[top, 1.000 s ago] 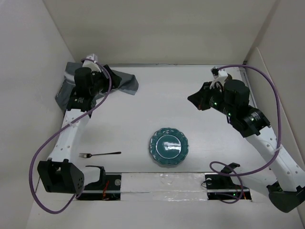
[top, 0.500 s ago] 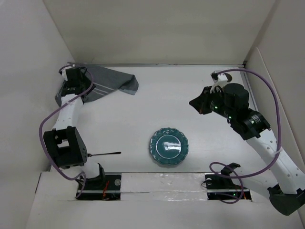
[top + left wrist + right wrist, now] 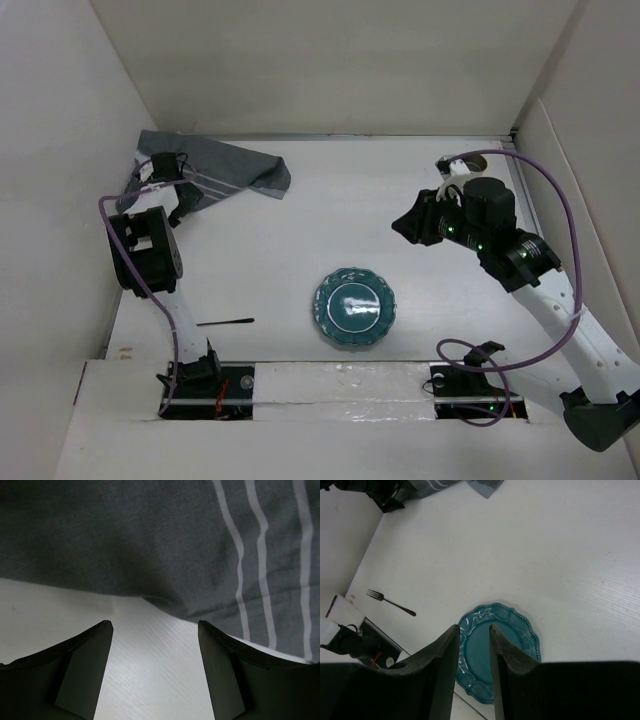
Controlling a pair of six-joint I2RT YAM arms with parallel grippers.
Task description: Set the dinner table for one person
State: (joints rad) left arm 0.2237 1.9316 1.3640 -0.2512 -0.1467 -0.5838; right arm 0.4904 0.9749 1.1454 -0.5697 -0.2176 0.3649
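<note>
The dinner table point(image 3: 330, 215) is the wide white tabletop. A teal plate point(image 3: 353, 308) lies near its front middle and also shows in the right wrist view point(image 3: 520, 635). A fork point(image 3: 228, 322) lies left of the plate, partly hidden by the left arm; it shows whole in the right wrist view point(image 3: 390, 601). A grey white-striped cloth point(image 3: 225, 170) lies crumpled at the back left. My left gripper point(image 3: 162, 178) is open and empty, low over the table at the cloth's edge point(image 3: 150, 540). My right gripper point(image 3: 412, 226) hangs above the table's right half, jaws narrowly apart and empty.
Beige walls enclose the table on the left, back and right. The left arm point(image 3: 145, 250) is folded along the left wall. Purple cables loop off both arms. A raised white strip point(image 3: 340, 385) with the arm bases runs along the front edge.
The left arm has folded back toward the left wall, bringing its gripper down to the cloth's left part. The right gripper has drifted slightly lower. Plate and fork have not moved.
</note>
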